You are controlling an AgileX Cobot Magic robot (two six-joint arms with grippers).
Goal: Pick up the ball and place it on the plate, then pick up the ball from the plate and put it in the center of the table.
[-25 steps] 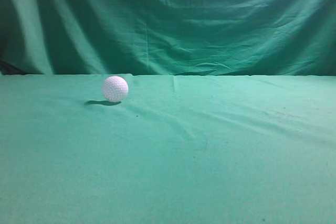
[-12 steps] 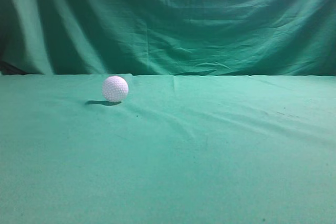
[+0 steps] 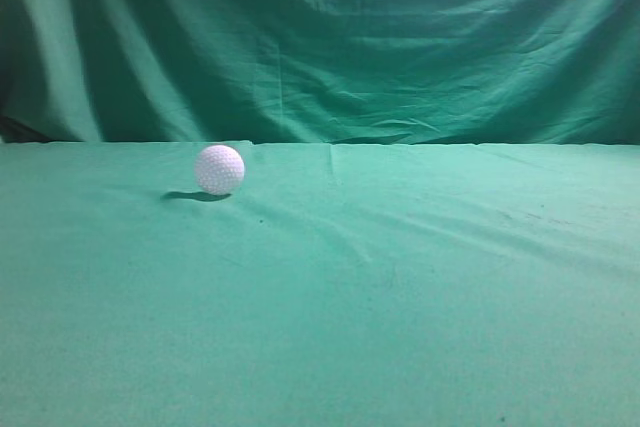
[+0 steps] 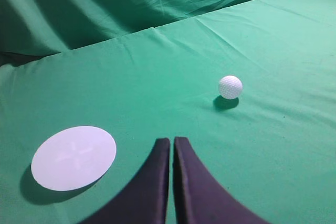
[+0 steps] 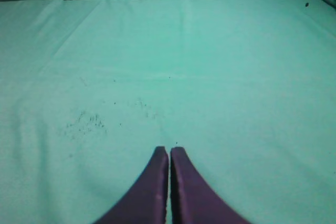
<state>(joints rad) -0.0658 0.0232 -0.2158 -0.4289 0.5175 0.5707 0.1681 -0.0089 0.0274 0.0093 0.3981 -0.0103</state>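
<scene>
A white dimpled ball (image 3: 219, 169) rests on the green cloth table, left of centre and towards the back in the exterior view. It also shows in the left wrist view (image 4: 230, 86), ahead and to the right of my left gripper (image 4: 172, 141), which is shut and empty. A white round plate (image 4: 74, 157) lies flat on the cloth to the left of that gripper. My right gripper (image 5: 169, 150) is shut and empty over bare cloth. Neither gripper nor the plate shows in the exterior view.
The green cloth table (image 3: 400, 287) runs back to a draped green backdrop (image 3: 330, 37). Faint dark specks (image 5: 84, 121) mark the cloth left of the right gripper. A fold runs along the cloth in the left wrist view (image 4: 157, 30).
</scene>
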